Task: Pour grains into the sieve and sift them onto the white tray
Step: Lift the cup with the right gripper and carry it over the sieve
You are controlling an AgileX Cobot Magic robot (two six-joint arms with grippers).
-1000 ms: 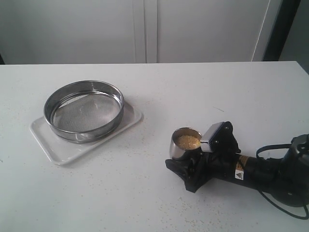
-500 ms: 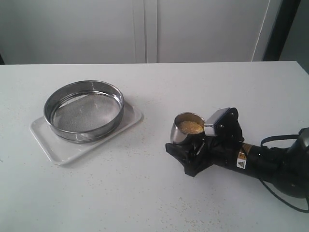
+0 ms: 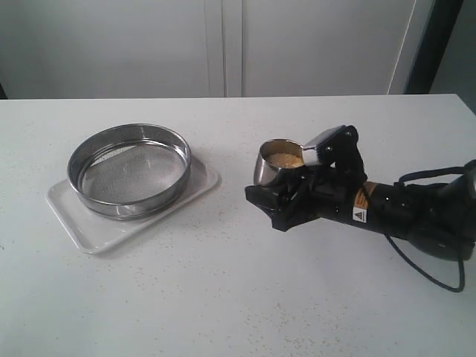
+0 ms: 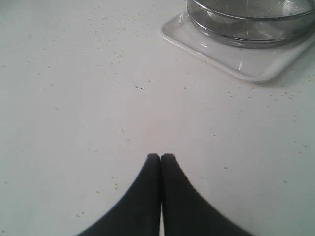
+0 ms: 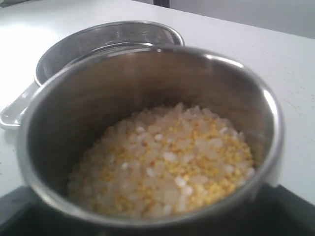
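On the one table (image 3: 223,297) there is one sieve (image 3: 129,170), one white tray (image 3: 82,223) beneath it, one steel cup (image 3: 277,165) holding far too many grains (image 5: 167,164) to count, and two grippers (image 3: 290,201), (image 4: 160,158).

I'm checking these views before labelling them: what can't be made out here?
- Right gripper: pads hidden behind the cup in the exterior view; the cup fills the right wrist view.
- Sieve and tray: cut off by the left wrist view's edge.
- Left gripper: outside the exterior view.
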